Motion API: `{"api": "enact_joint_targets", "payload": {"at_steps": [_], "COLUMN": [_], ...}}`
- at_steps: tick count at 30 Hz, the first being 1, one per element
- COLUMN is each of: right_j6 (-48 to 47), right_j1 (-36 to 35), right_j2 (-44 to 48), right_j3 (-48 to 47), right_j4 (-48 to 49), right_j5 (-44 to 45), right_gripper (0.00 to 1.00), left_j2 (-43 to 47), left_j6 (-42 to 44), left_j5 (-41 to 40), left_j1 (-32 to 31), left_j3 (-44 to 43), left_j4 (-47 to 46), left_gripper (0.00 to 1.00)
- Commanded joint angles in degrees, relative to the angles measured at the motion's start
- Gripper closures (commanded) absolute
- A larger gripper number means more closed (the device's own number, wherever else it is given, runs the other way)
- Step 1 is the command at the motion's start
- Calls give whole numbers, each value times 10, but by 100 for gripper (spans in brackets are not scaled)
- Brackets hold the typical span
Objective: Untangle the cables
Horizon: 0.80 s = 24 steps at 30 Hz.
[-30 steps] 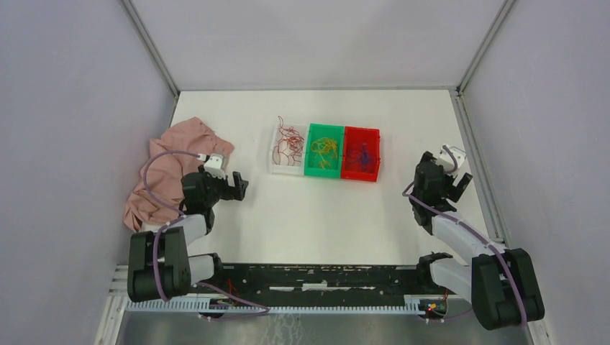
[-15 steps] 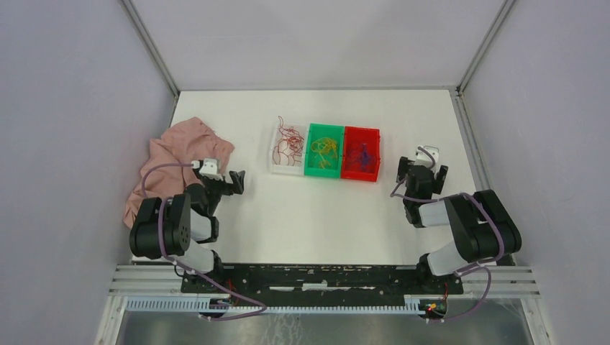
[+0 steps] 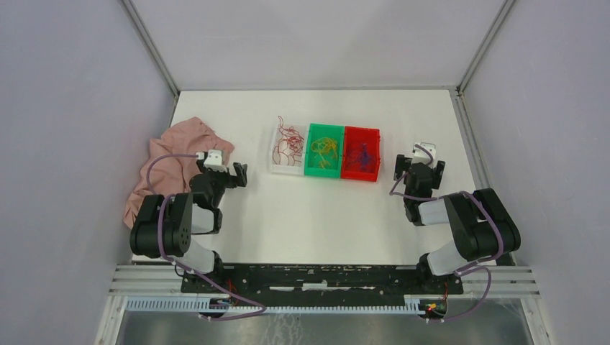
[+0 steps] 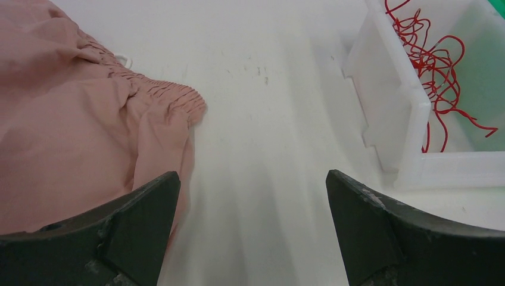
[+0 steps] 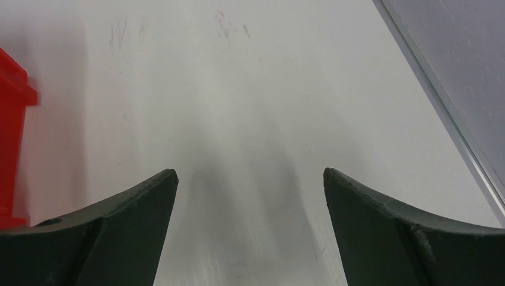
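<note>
The cables lie sorted in three bins at the table's middle. Dark red cables are in the white bin. Yellow-orange cables are in the green bin. Purple cables are in the red bin. My left gripper is open and empty, low over the table left of the white bin. In the left wrist view my left gripper faces the white bin and its red cables. My right gripper is open and empty, right of the red bin.
A crumpled pink cloth lies at the table's left edge, just left of my left gripper. A metal frame rail runs along the table's right edge near my right gripper. Grey walls enclose the table.
My right gripper is lower. My right gripper moved left toward the red bin. My left gripper shifted slightly away from the bases. Both stayed open and empty.
</note>
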State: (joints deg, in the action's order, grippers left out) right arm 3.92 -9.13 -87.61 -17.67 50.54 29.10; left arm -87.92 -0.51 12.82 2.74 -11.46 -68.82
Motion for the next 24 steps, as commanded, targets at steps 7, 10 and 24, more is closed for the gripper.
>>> {"api": "enact_joint_targets", "payload": {"at_steps": [7,10,24], "right_j6": [-6,-6,-2], "right_j1": [2,3,13], "right_j2": [8,8,6], "right_j3": [-14,-14,-20], "right_j4": [32,32,21], "right_j5": [-5,-5,-28], "right_gripper": [1,1,1], "left_j2": [10,10,9], "left_j6": [10,11,10], "left_j5": [-17,-17,-17], "left_j1": [-1,-1,-1], "left_j3": [-6,-6,-7], "left_j4": [-13,-13,-13], "left_gripper": [1,1,1]}}
